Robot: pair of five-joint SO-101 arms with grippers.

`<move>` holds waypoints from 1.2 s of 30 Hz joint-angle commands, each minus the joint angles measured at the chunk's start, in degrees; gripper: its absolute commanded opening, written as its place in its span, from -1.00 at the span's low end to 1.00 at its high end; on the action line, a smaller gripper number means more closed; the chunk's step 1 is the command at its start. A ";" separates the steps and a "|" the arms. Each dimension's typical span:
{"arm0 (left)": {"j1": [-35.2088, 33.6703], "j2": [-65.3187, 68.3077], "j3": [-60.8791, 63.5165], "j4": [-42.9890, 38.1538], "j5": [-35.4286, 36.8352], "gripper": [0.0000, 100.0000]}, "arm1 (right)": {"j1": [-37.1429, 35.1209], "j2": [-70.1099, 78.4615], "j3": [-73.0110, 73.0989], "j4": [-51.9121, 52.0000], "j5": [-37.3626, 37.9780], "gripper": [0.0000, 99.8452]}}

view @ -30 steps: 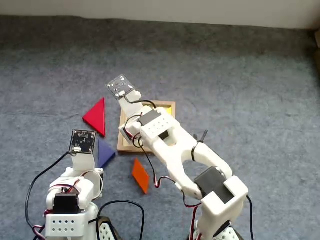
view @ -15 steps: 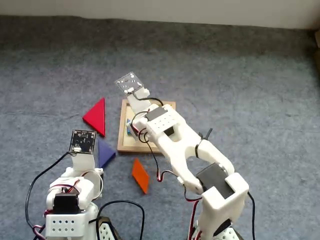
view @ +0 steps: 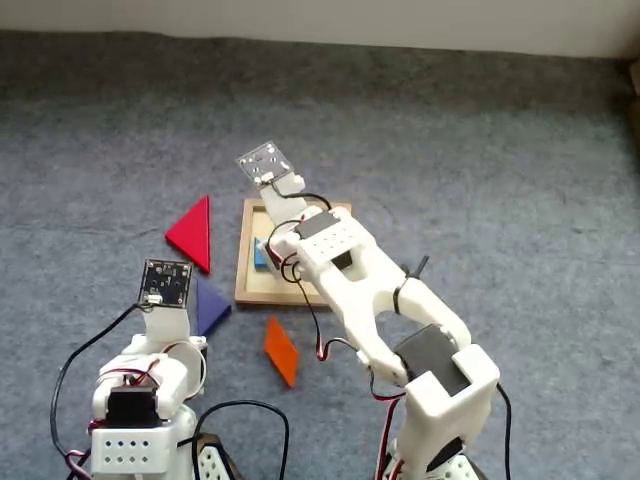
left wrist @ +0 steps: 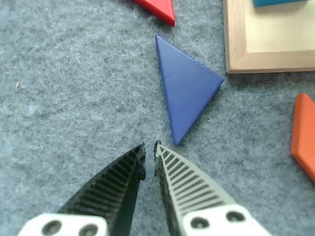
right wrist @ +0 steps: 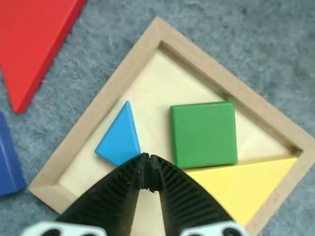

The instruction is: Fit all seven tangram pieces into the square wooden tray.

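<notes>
Checking R gripper [right wrist: 148, 172]: fingers closed tip-to-tip, holding nothing, over wooden tray [right wrist: 93, 105], just beside light-blue triangle [right wrist: 119, 137]. Green square [right wrist: 203, 132] and yellow triangle [right wrist: 241, 182] also inside. L gripper [left wrist: 149, 147] closed, empty, near dark-blue triangle [left wrist: 184, 93] on carpet. Risk, my judgement: closed tips nudge light-blue piece askew, leaving no room for remaining pcs.

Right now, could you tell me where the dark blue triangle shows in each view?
High view: the dark blue triangle lies left of the wooden tray, near its lower left corner.
Left wrist view: it lies just ahead of the left gripper, beside a tray corner.
Right wrist view: a cut-off sliver beyond the tray corner.
Shared landmark: the wooden tray.
</notes>
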 commanded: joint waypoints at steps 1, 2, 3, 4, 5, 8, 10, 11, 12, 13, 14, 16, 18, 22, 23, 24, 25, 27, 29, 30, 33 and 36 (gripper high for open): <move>-0.31 -2.07 1.10 0.26 -0.35 -0.89 | 0.66 -1.19 -0.57 -0.75 0.70 -0.96; -0.31 -2.07 1.10 0.26 -0.35 -0.89 | 0.66 -1.19 -0.57 -0.66 0.70 -0.96; -0.31 -2.07 1.10 0.26 -0.35 -0.89 | 0.66 -1.10 -0.57 -0.40 0.70 -0.96; -0.31 -2.07 1.10 0.26 -0.35 -0.89 | 0.66 -0.92 -0.84 0.57 1.23 -0.96; -0.31 -2.07 1.10 0.26 -0.35 -0.89 | 0.48 -0.92 -0.84 1.45 2.55 -0.96; -0.31 -2.07 1.10 0.26 -0.35 -0.89 | -1.19 -0.84 -0.57 2.33 5.80 -0.96; -0.31 -2.07 1.10 0.26 -0.35 -0.89 | -2.33 -0.84 -0.57 2.33 6.33 -0.96; -0.31 -2.07 1.10 0.26 -0.35 -0.89 | -2.68 -0.84 -0.57 2.33 6.59 -0.96; -0.31 -2.07 1.10 0.26 -0.35 -0.89 | -3.21 -0.84 -0.57 2.33 6.68 -0.96; -0.31 -2.07 1.10 0.26 -0.35 -0.89 | -3.56 -0.84 -0.57 2.33 6.77 -0.96; -0.31 -2.07 1.10 0.26 -0.35 -0.89 | -4.00 -0.84 -0.57 2.33 6.77 -0.96; -0.31 -2.07 1.10 0.26 -0.35 -0.89 | -4.88 -0.84 -0.57 2.33 6.77 -0.96; -0.31 -2.07 1.10 0.26 -0.35 -0.89 | -6.02 -0.84 -0.57 2.33 6.77 -0.96; -0.31 -2.07 1.10 0.26 -0.35 -0.89 | -8.48 -0.84 -0.57 2.24 6.77 -0.96; -0.31 -2.07 1.10 0.26 -0.35 -0.89 | -8.84 -0.84 -0.66 2.24 6.77 -0.96; -0.31 -2.07 1.10 0.26 -0.35 -0.89 | -8.92 -0.84 -0.84 2.24 6.59 -0.96; -0.31 -2.07 1.10 0.26 -0.35 -0.89 | -8.92 -0.92 -0.84 2.24 6.59 -0.96; -0.31 -2.07 1.10 0.26 -0.35 -0.89 | -8.66 -1.19 -0.92 2.24 6.33 -0.96; -0.31 -2.07 1.10 0.26 -0.35 -0.89 | -8.22 -1.19 -0.92 2.24 6.33 -0.96; -0.31 -2.07 1.10 0.26 -0.35 -0.89 | -8.04 -1.19 -0.92 2.15 6.33 -0.96; -0.31 -2.07 1.10 0.26 -0.35 -0.89 | -7.96 -1.19 -0.75 0.22 6.33 -0.96; -0.31 -2.07 1.10 0.26 -0.35 -0.89 | -7.52 -1.01 -0.57 -4.44 6.33 -0.96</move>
